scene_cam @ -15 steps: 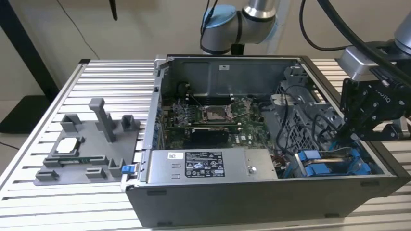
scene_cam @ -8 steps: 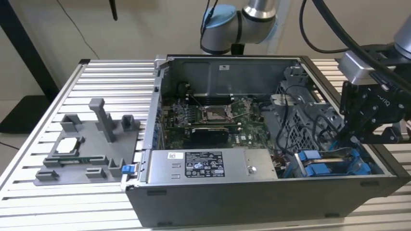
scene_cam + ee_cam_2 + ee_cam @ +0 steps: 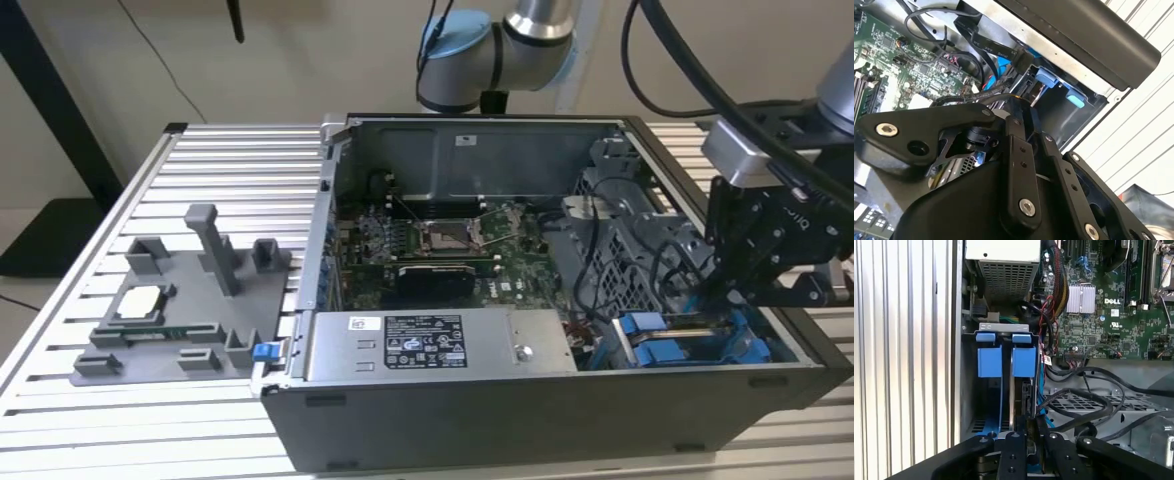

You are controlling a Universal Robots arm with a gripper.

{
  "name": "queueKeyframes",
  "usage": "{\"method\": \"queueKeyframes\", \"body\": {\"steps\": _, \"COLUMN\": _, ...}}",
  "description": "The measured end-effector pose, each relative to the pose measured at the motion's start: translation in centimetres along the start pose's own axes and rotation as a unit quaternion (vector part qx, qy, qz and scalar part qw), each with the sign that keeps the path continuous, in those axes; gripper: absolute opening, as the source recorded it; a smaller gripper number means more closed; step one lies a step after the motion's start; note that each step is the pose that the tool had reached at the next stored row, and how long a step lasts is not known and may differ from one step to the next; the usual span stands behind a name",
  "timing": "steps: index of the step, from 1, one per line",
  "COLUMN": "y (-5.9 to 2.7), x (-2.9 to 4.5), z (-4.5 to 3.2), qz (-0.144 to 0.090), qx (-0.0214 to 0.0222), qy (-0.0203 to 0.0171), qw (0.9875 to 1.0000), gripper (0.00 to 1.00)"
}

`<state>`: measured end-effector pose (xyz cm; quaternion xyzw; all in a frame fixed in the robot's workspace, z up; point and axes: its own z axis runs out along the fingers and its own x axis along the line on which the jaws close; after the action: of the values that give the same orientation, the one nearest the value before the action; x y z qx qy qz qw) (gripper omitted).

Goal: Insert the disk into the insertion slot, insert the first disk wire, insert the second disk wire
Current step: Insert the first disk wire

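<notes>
First wrist view: gripper clenched on a black wire connector at the insertion slot in the case.

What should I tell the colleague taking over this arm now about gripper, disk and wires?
Gripper: low over the blue-railed drive bay in the grey metal cage; its grip cannot be told.
Disk: a thin dark slab standing on edge in that bay seems to be the silver-grey hard drive, so insertion looks done.
Wires: black cables lie over the cage; a black connector sits at the slab's edge. Whether either wire is plugged cannot be seen.
</notes>
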<state>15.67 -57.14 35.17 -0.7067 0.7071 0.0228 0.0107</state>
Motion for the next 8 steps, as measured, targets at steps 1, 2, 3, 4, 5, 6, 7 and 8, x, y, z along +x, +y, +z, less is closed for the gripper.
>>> {"method": "queueKeyframes", "body": {"steps": 1, "y": 0.00, "x": 0.00, "z": 0.04, "qz": 0.000, "qx": 0.0000, "qy": 0.0000, "qw": 1.0000, "gripper": 0.00}}
{"method": "queueKeyframes", "body": {"steps": 2, "y": -0.01, "x": 0.01, "z": 0.08, "qz": -0.001, "qx": 0.0000, "qy": 0.0000, "qw": 1.0000, "gripper": 0.00}}
{"method": "queueKeyframes", "body": {"steps": 3, "y": -0.02, "x": 0.01, "z": 0.13, "qz": -0.001, "qx": -0.0001, "qy": -0.0001, "qw": 1.0000, "gripper": 0.00}}
{"method": "queueKeyframes", "body": {"steps": 4, "y": -0.02, "x": 0.01, "z": 0.18, "qz": -0.001, "qx": -0.0001, "qy": 0.0000, "qw": 1.0000, "gripper": 0.00}}
{"method": "queueKeyframes", "body": {"steps": 5, "y": -0.03, "x": 0.02, "z": 0.23, "qz": -0.002, "qx": -0.0001, "qy": 0.0000, "qw": 1.0000, "gripper": 0.00}}
{"method": "queueKeyframes", "body": {"steps": 6, "y": -0.03, "x": 0.02, "z": 0.28, "qz": -0.002, "qx": -0.0001, "qy": 0.0000, "qw": 1.0000, "gripper": 0.00}}
{"method": "queueKeyframes", "body": {"steps": 7, "y": -0.04, "x": 0.02, "z": 0.33, "qz": -0.002, "qx": -0.0001, "qy": 0.0000, "qw": 1.0000, "gripper": 0.00}}
{"method": "queueKeyframes", "body": {"steps": 8, "y": -0.05, "x": 0.02, "z": 0.38, "qz": -0.002, "qx": -0.0001, "qy": 0.0000, "qw": 1.0000, "gripper": 0.00}}
